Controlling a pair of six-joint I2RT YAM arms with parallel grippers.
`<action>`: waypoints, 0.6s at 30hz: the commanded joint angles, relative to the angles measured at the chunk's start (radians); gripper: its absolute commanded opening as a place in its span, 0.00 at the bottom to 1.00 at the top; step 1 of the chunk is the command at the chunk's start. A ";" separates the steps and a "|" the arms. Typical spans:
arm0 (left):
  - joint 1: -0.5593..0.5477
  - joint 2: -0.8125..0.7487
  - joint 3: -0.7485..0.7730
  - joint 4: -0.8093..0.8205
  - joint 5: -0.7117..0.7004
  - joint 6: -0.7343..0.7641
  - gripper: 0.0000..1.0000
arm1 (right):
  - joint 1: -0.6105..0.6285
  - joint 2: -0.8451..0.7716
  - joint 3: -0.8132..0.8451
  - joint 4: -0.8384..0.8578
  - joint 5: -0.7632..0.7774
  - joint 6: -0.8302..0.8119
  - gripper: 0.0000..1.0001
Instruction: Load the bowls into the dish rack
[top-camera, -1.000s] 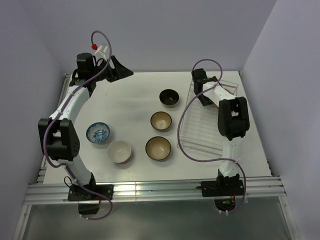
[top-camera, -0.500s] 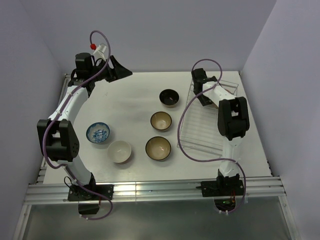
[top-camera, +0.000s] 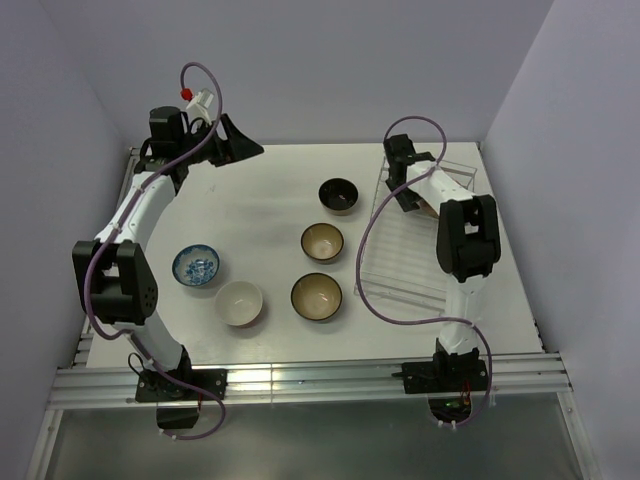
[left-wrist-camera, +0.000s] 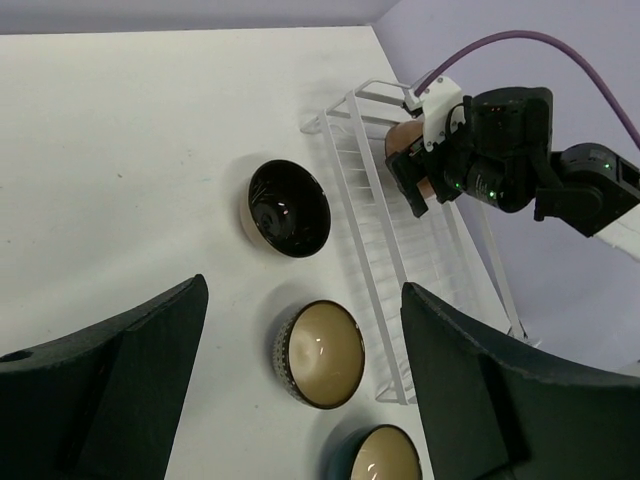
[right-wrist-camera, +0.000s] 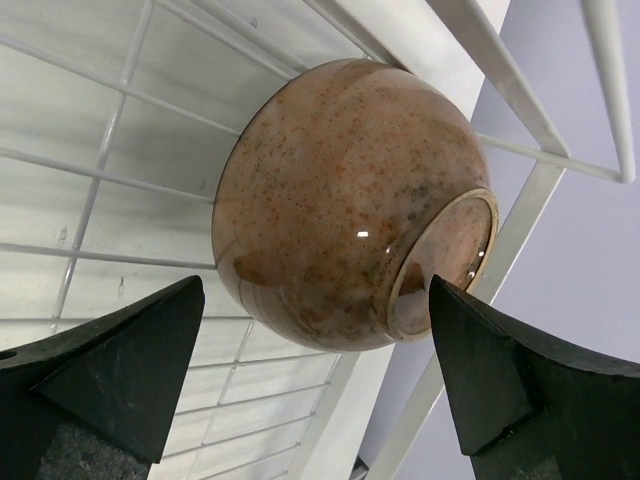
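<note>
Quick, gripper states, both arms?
Left gripper: open, empty.
Right gripper: open astride the speckled brown bowl lying in the dish rack, apparently not gripping it.

- The lowest tan bowl (left-wrist-camera: 385, 455) is cut off by the left wrist view's bottom edge.
- From above, the right arm (top-camera: 462, 235) covers the far corner of the dish rack (top-camera: 397, 268).
- The speckled bowl (right-wrist-camera: 340, 200) shows only its outside.

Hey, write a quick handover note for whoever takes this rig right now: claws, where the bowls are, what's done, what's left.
Left claw: open, empty, up at the far left of the table.
Right claw: open, around a speckled brown bowl tipped on its side at the dish rack's far end.
Done: that one bowl is in the rack.
Left: five on the table: black bowl, far tan bowl, near tan bowl, cream bowl, blue-patterned bowl.
</note>
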 joint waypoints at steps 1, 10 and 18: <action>0.006 -0.083 -0.017 -0.003 0.011 0.072 0.83 | 0.003 -0.093 0.017 -0.005 -0.028 0.025 1.00; 0.003 -0.207 -0.213 -0.125 -0.012 0.330 0.83 | 0.005 -0.218 0.045 -0.047 -0.137 0.037 1.00; -0.147 -0.295 -0.359 -0.277 -0.122 0.588 0.80 | -0.066 -0.408 0.074 -0.182 -0.527 0.073 1.00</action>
